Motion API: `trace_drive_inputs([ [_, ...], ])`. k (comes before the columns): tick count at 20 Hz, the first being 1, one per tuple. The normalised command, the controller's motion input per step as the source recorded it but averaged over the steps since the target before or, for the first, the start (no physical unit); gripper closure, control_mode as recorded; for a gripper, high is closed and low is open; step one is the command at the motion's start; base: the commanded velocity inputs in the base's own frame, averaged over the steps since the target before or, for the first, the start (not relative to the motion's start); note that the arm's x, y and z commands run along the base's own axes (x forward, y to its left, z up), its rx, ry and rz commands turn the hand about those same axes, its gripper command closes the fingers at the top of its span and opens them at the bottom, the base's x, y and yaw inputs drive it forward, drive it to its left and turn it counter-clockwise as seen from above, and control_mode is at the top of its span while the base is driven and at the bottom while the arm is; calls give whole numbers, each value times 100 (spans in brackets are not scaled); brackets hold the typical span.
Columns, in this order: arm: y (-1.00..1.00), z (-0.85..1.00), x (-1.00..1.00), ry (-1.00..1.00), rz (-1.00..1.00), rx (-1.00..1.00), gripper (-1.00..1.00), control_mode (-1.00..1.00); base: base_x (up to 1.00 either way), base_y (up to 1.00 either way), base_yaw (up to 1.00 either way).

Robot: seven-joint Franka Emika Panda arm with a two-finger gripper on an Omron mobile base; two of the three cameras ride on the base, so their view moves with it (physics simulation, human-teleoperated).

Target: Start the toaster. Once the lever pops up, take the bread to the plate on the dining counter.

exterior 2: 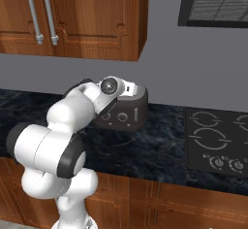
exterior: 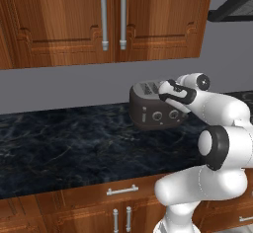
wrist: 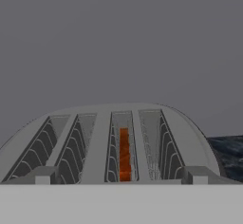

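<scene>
Your gripper (wrist: 121, 179) stood released, its two finger tips (wrist: 43, 176) spread wide and holding nothing, poised just above the near edge of the toaster (wrist: 114, 137). Between the tips, you looked along the four slots; the bread (wrist: 124, 154) sat down inside the third slot from the left, showing as an orange-brown strip. In the left base view the toaster (exterior: 153, 109) rested on the black-topped counter (exterior: 59, 148), toward the far wall, with the hand partly covering its right side. The lever (exterior: 144, 114) was the small tab on the near face, right of the two round knobs (exterior: 157, 116). You had likely still to start the toaster. To do it well, you would have brought one tip squarely over the tab, pressed straight down, and kept clear of the knobs.
</scene>
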Motion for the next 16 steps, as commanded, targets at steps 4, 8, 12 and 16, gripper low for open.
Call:
trace_drive_inputs([
  [4,0,0,0,0,0,0,-100,-100,0,0,0],
  [8,0,0,0,0,0,0,-100,-100,0,0,0],
  [12,0,0,0,0,0,0,-100,-100,0,0,0],
  [16,0,0,0,0,0,0,-100,-100,0,0,0],
])
